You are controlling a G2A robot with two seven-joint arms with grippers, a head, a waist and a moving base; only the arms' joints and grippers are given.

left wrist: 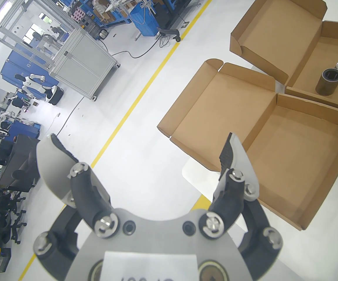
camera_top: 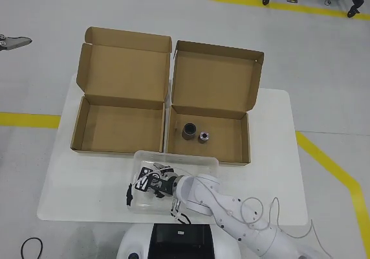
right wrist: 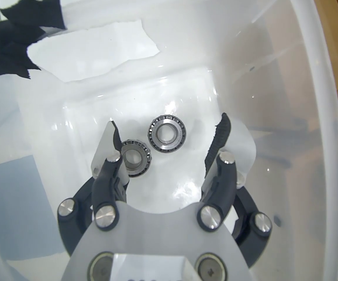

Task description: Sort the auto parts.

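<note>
Our right gripper [right wrist: 168, 120] spreads wide inside the clear tub [right wrist: 318, 30] at the table's [camera_top: 275, 175] near edge, over two bearings [right wrist: 167, 133] lying side by side. Our left gripper [left wrist: 141, 137], fingers apart, hangs off the table's far left.

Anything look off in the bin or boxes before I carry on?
Only in the clear bin: ragged black scraps and a torn white sheet sit at its wall, and neither looks like a part. The bearing and second bearing below the open right gripper look undamaged.
</note>
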